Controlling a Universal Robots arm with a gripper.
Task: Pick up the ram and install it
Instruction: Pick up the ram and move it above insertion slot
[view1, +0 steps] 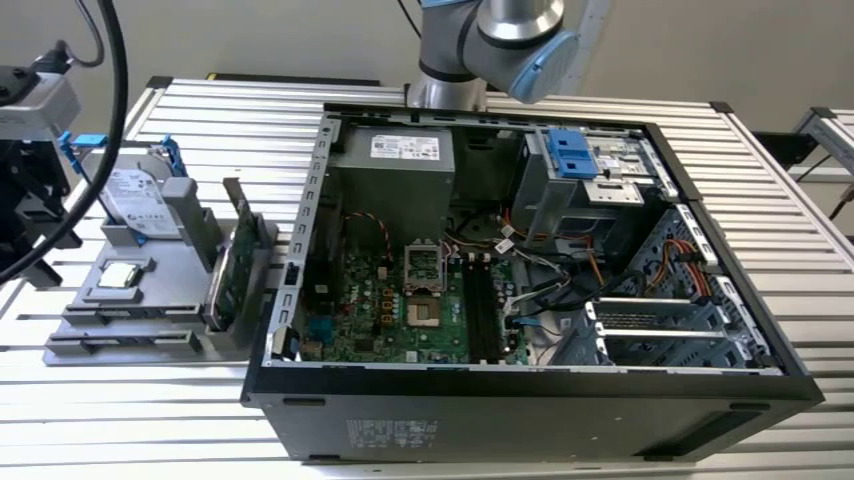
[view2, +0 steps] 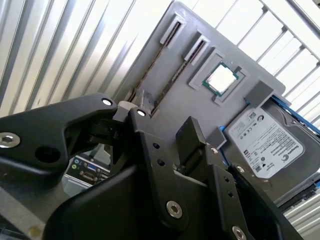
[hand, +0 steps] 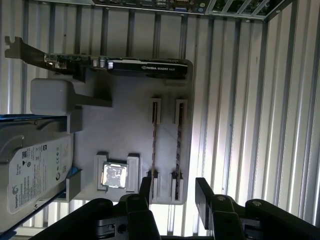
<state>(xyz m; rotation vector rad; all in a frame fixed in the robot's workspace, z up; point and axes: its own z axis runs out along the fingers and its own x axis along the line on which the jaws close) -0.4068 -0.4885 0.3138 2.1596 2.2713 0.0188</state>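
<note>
Two ram sticks stand on edge in the slotted holders of a grey tray (hand: 125, 120). In the first wrist view one ram stick (hand: 179, 142) lies in line with the gap of my gripper (hand: 174, 190), and the other ram stick (hand: 154, 142) runs beside it. The gripper is open, hovering over the tray's end with nothing between its black fingers (hand: 202, 187). In the second wrist view the same sticks (view2: 175, 75) show as thin dark edges beyond the gripper (view2: 165, 125).
The tray also holds a processor chip (hand: 114, 175), a silver hard drive (hand: 35, 170) and a green expansion card (hand: 145, 66). To the exterior view's right of the tray (view1: 80, 350) lies the open computer case (view1: 534, 400), with motherboard memory slots (view1: 477, 305).
</note>
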